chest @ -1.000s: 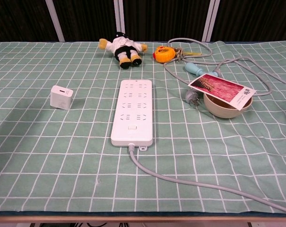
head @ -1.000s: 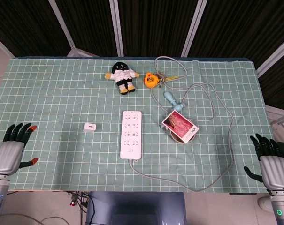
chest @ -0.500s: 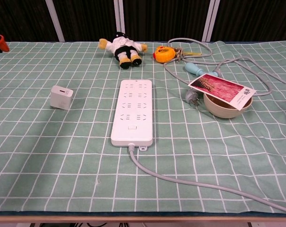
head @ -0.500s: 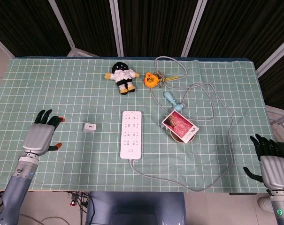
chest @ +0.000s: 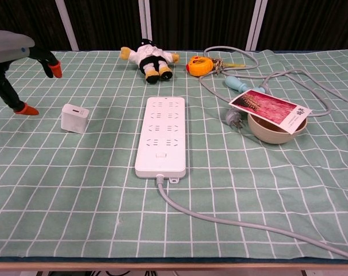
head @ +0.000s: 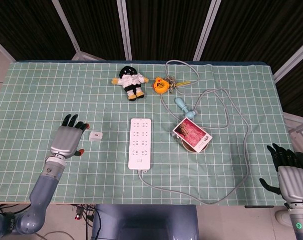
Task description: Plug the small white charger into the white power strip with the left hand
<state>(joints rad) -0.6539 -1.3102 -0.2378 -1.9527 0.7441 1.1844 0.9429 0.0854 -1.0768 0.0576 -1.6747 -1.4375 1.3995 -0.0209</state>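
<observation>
The small white charger [head: 95,135] [chest: 75,118] lies on the green checked cloth, left of the white power strip [head: 139,143] [chest: 160,135]. My left hand [head: 68,139] [chest: 15,54] hovers just left of the charger, fingers spread and empty, its fingertips [chest: 26,108] close to the charger but apart from it. The strip lies lengthwise, its grey cable [chest: 231,222] running off toward the front right. My right hand [head: 288,176] rests at the table's right front corner, fingers apart, holding nothing; the chest view does not show it.
A plush doll [head: 130,80] and an orange toy [head: 162,85] sit at the back. Right of the strip stands a bowl [chest: 275,127] with a red card [chest: 268,108] on it, beside a light-blue dumbbell-shaped object and a looping grey cable [head: 236,116].
My left hand has travelled from the table's left front corner rightward and forward to just beside the charger, entering the chest view. The right hand, charger and strip have not moved.
</observation>
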